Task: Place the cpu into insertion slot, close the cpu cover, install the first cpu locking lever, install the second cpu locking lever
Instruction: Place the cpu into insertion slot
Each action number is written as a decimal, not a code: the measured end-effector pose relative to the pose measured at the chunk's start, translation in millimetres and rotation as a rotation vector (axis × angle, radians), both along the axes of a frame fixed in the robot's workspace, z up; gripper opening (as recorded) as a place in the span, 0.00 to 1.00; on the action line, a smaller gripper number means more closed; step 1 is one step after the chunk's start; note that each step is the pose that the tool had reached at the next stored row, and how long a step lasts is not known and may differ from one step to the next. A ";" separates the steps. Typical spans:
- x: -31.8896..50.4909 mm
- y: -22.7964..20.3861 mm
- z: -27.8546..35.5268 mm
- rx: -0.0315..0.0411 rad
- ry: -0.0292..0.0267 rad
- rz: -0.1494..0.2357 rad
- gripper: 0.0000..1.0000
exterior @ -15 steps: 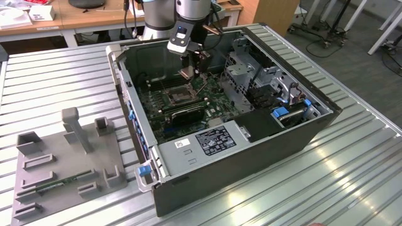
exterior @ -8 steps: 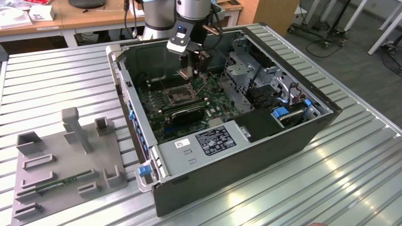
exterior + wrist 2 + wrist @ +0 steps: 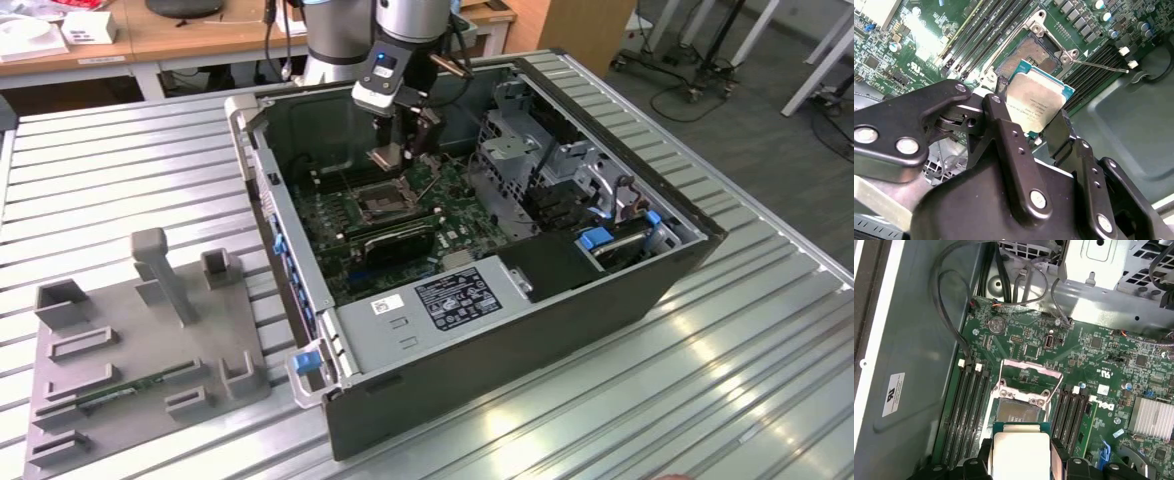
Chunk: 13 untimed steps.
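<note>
Black hand (image 3: 1031, 112) closed on the edges of the cpu (image 3: 1038, 102), holding it tilted just above the open insertion slot (image 3: 1029, 55) in the second wrist view. Beyond, in the first wrist view, the cpu cover (image 3: 1030, 366) stands raised over the green motherboard (image 3: 1094, 355), inside a computer case (image 3: 534, 350) at the exterior view's centre.

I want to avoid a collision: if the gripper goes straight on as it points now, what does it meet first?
Most likely the insertion slot: the gripper, shut on the cpu, points down at the green board, with the slot just ahead. The gap between them is unclear.
</note>
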<state>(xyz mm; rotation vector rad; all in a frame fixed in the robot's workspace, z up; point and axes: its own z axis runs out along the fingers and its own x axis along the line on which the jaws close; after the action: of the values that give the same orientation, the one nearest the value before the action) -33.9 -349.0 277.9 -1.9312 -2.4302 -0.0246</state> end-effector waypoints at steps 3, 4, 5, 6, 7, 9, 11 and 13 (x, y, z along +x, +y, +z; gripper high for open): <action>0.0 0.0 -0.1 0.0000 0.0007 -0.006 0.54; 0.0 0.0 -0.2 0.0001 0.0007 -0.022 0.54; 0.1 0.0 -0.3 0.0001 0.0006 -0.039 0.54; 0.1 0.0 -0.4 0.0001 0.0006 -0.057 0.54; 0.0 0.0 -0.5 0.0001 0.0006 -0.075 0.54; 0.0 0.0 -0.8 0.0001 0.0006 -0.112 0.54; 0.0 0.0 -1.0 0.0001 0.0006 -0.148 0.54; 0.0 0.0 -1.3 0.0001 0.0006 -0.185 0.54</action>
<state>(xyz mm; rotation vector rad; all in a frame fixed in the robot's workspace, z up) -33.9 -349.0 276.6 -2.1481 -2.2422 -0.0294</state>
